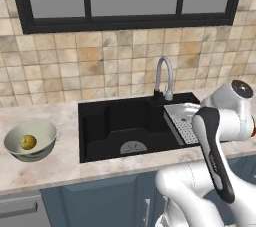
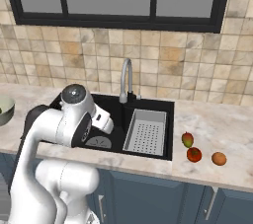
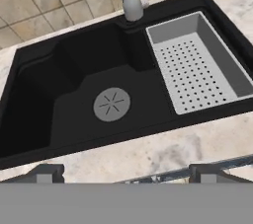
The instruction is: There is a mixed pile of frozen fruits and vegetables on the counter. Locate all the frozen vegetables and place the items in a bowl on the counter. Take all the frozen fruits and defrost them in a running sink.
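Directly ahead of the jaws, past the near edge of the beige marbled counter, lies the black rectangular sink, matte and smooth-walled, with a round grey drain cut by radial slots. Beyond and to the right of the jaws, a grey perforated tray sits in the basin, its floor dotted with small holes, and a curved chrome faucet rises from the far rim. The gripper stands spread wide and empty, its two dark finger tips far apart over the counter's front edge.

Far to the left of the jaws, a glossy pale grey-green bowl rests on the counter with a small yellowish-green rounded piece inside. Well to the right, past the sink, three pieces lie close together on the stone: a red-green oval mango, a bright red tomato and an orange ball.

The white arm is folded, its elbow raised above the basin's front and the hand angled downward.
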Robot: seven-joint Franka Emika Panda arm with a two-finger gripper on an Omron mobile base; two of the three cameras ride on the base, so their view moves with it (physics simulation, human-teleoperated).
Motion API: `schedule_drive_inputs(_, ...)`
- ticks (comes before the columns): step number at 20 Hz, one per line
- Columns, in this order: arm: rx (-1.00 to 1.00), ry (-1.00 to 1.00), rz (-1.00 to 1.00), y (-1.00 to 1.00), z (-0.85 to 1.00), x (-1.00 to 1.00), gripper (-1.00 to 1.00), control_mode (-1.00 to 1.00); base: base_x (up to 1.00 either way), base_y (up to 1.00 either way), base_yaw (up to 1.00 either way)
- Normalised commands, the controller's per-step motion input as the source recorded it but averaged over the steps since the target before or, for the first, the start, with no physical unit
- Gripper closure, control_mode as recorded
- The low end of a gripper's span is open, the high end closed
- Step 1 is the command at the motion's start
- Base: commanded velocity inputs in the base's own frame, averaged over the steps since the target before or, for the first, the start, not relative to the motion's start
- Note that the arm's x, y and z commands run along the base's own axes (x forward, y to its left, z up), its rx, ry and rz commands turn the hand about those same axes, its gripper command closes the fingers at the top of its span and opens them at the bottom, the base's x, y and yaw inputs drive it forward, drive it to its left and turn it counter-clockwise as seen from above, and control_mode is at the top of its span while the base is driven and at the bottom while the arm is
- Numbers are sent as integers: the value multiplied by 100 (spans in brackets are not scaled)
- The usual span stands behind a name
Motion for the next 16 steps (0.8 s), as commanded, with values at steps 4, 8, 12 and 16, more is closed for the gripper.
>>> schedule_drive_inputs(4,-2,0,0,-100,0,0,-100,-100,0,0,0)
schedule_drive_inputs(8,-11,0,0,-100,0,0,-100,-100,0,0,0)
schedule_drive_inputs(12,-8,0,0,-100,-1,0,-100,-100,0,0,0)
schedule_drive_inputs(16,-4,1,0,-89,-24,2,-100,-100,0,0,0)
